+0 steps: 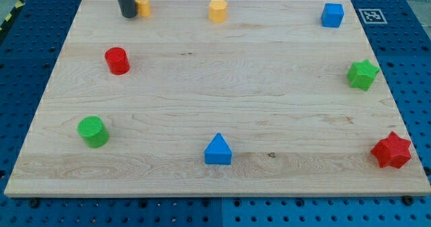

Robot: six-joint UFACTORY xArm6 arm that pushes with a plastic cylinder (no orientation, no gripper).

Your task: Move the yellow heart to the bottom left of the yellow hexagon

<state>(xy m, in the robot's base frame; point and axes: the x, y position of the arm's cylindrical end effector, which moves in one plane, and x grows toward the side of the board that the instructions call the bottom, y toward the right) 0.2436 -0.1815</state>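
Touching my tip [126, 15], yellow heart [143, 3] sits rightward.

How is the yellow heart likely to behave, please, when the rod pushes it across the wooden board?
The yellow heart looks squat and flat-bottomed, so it should slide, not roll or tip. My tip sits at its left side, so an off-centre push may turn it. The board looks smooth.

A wooden board [202, 79] carries every block. My tip [127, 15] touches the yellow heart [142, 3] on its left; the yellow hexagon [217, 10] and blue cube [332, 15] sit farther right. Below my tip lie the red cylinder [117, 60] and green cylinder [92, 131]; the blue triangle [217, 150], green star [362, 74] and red star [391, 150] lie lower right.
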